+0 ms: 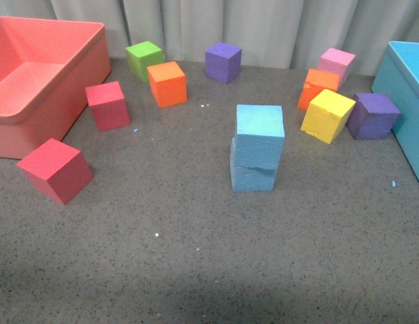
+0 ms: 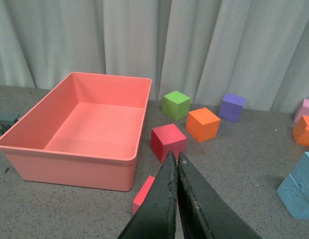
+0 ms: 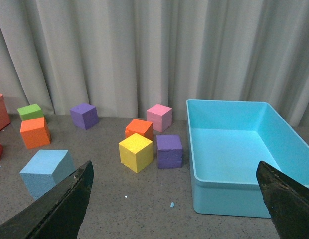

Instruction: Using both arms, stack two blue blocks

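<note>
A pale pleated curtain [image 1: 263, 27] hangs behind a grey speckled bench [image 1: 162, 256] strewn with foam cubes.

The left gripper [image 2: 177, 164] has its black fingers [image 2: 167, 199] pressed together with nothing between them, poised above the bench beside the coral-pink plastic bin [image 2: 70, 159]. The right gripper [image 3: 174, 189] has its fingers [image 3: 70, 199] spread wide apart and empty, raised near the large turquoise plastic bin [image 3: 229, 194]. Neither arm shows in the front view, so both seem pulled back clear of the work, probably so that nothing brushes the stack.

Out from the fingers, the two light sky-blue foam blocks stand mid-bench: the upper blue block [image 1: 260, 137] sits on the lower blue block [image 1: 253, 174], touching, turned slightly and offset a little, so one edge overhangs. The overlap looks broad enough to hold, though a knock could tip it. Judging from this, the stacking appears done.

The other cubes lie apart from the stack: a yellow foam cube [image 1: 328, 115], two purple foam cubes [image 1: 373, 115], two orange foam cubes, a pink foam cube, a green foam cube [image 1: 144, 60] and two red foam cubes [image 1: 108, 105] nearer the pink bin.
</note>
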{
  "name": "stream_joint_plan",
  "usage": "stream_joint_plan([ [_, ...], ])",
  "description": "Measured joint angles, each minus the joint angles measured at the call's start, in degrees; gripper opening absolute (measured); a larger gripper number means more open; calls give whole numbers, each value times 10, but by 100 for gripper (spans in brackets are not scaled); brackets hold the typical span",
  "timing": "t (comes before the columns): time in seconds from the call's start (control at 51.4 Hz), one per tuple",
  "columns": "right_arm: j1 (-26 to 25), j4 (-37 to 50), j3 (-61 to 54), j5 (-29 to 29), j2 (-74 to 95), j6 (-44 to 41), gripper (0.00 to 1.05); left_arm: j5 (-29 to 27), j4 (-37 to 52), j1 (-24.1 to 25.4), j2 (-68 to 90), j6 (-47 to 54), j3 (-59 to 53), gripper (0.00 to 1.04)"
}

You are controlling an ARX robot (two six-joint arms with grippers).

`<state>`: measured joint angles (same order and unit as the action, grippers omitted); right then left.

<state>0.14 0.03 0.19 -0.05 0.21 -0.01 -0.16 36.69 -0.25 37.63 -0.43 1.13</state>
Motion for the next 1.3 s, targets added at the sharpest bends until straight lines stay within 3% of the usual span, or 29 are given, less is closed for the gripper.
stream_joint_plan([
  [0.857, 0, 0, 0, 0, 0, 0, 95, 0, -226, 1, -238, 0, 0, 4],
  [1.149, 0, 0, 0, 0, 0, 0, 95, 0, -265, 1, -277, 0, 0, 4],
  [1.304, 0, 0, 0, 0, 0, 0, 95, 1, -362, 1, -365, 0, 0, 4],
])
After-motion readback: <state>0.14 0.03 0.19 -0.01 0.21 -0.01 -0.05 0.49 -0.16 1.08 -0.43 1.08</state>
